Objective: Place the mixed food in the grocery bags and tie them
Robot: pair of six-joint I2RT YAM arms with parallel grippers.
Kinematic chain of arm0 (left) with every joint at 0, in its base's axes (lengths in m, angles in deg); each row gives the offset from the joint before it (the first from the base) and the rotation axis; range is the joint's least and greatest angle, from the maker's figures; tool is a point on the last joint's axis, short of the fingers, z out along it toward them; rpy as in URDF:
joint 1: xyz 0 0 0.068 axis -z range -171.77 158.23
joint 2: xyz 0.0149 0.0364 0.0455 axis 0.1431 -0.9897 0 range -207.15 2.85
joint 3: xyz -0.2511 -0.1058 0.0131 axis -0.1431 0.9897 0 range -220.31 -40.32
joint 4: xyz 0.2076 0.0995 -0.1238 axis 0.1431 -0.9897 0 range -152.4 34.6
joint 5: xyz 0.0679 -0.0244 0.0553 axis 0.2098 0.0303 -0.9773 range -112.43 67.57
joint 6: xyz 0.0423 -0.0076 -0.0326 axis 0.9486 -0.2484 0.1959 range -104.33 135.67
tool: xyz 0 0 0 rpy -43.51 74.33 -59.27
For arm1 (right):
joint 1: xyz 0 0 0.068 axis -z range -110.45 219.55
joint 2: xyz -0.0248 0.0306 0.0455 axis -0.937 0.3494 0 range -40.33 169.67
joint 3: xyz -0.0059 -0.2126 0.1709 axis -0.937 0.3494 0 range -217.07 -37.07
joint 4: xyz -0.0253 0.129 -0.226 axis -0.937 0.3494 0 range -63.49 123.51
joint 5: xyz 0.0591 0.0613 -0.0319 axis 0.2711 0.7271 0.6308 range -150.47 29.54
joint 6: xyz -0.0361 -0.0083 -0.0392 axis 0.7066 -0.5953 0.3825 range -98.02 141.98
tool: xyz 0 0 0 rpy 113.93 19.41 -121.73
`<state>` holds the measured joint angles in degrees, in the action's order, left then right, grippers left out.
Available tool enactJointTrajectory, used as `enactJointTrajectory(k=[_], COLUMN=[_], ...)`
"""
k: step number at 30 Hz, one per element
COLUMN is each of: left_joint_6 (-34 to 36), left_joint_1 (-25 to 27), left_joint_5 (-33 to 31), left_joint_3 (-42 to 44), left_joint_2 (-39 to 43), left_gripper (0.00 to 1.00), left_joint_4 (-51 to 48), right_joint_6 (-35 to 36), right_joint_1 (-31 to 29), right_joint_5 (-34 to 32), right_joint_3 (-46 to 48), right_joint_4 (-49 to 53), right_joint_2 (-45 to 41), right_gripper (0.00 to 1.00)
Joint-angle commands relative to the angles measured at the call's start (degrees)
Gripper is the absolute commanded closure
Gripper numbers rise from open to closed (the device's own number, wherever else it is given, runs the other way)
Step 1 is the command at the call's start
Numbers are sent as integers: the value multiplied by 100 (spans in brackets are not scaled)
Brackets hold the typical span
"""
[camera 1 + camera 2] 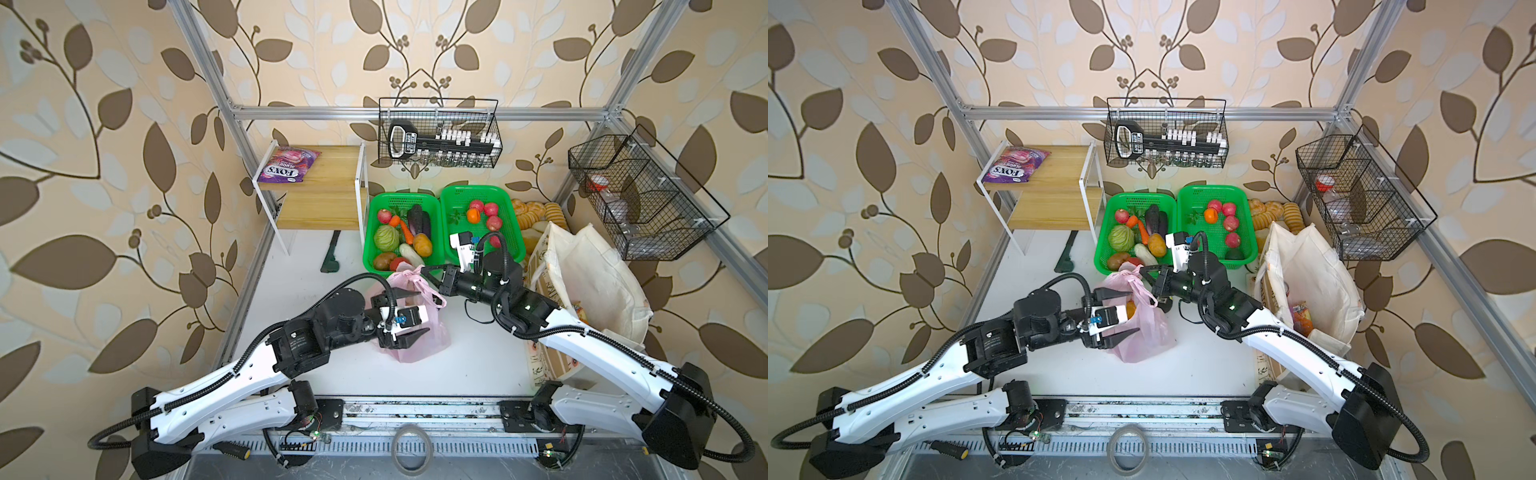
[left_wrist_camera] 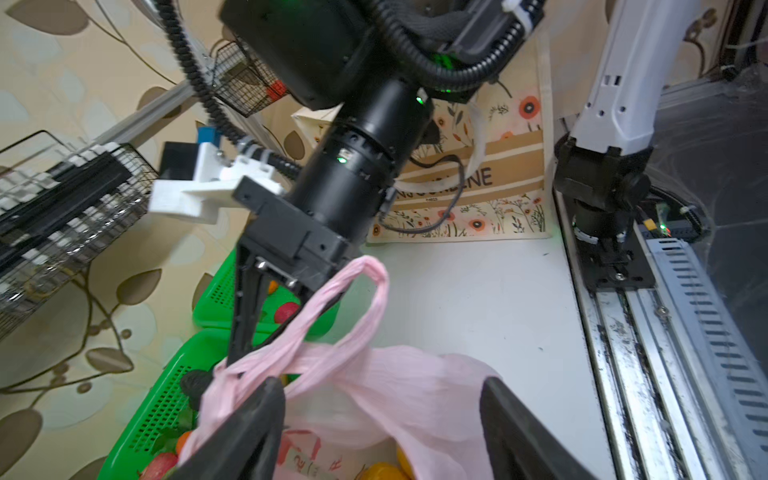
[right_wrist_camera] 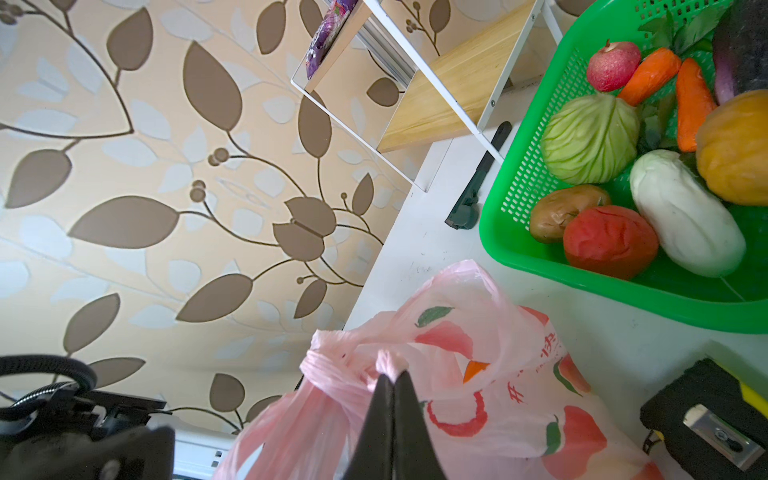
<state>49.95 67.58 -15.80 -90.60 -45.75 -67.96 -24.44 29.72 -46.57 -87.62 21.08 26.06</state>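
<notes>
Evidently the step in hand is the tying of the pink bag [image 1: 434, 343], which sits on the white surface [image 1: 478, 365] with fruit already inside; an orange piece [image 1: 1131, 309] shows through its mouth. The two handles are twisted across each other into a knot at the far top of the bag.

The right end effector [image 3: 392, 376] is clenched on that pink twist, its jaws pressed together with a small bunch of plastic pinched at the tips. The left end effector [image 1: 424, 311] is released: its jaws stand wide apart over the near part of the bag, one on each side of the opening, grasping nothing. One handle loop [image 2: 374, 299] stands free above the bag, just beside the right end effector's tips.

Other task items lie away from the bag. The canvas tote [image 1: 590, 282] stands beyond the right arm from the bag, its mouth open. The purple FOX'S packet [image 1: 289, 166] lies on the wooden shelf [image 1: 328, 183], well apart from the bag on its far left side. Two green baskets [image 1: 446, 195] of produce sit just behind the bag.

Next, the left end effector probably needs to close on the free loop and draw it away from the right one's hold, so the knot cinches. The film is thin and slack, so a pinch on the bunched strand, not the flat wall, seems safer.
</notes>
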Motion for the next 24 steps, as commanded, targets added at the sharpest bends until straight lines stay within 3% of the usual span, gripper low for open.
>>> enactJointTrajectory(k=[1,6,11,14,21,24], left_joint_6=[591,712,875,936,856,583], left_joint_1=[351,507,516,533,552,549], left_joint_5=[-902,-1449,-1458,-1614,-2303,-2642], left_joint_3=[-134,-94,-232,-241,-242,-46], left_joint_2=[-200,-519,-862,-979,-832,-472], left_gripper=[25,27,35,49,98,100], left_joint_4=[308,1145,1129,1133,1311,1334], right_joint_6=[-122,-140,-149,-141,-49,-80], right_joint_1=[29,41,41,46,45,133], right_joint_5=[-64,-27,13,17,-84,-282], right_joint_3=[93,99,89,81,98,188], right_joint_4=[-159,-174,-216,-221,-94,-17], right_joint_2=[-13,-3,3,-10,-69,-175], right_gripper=[100,100,100,100,100,100])
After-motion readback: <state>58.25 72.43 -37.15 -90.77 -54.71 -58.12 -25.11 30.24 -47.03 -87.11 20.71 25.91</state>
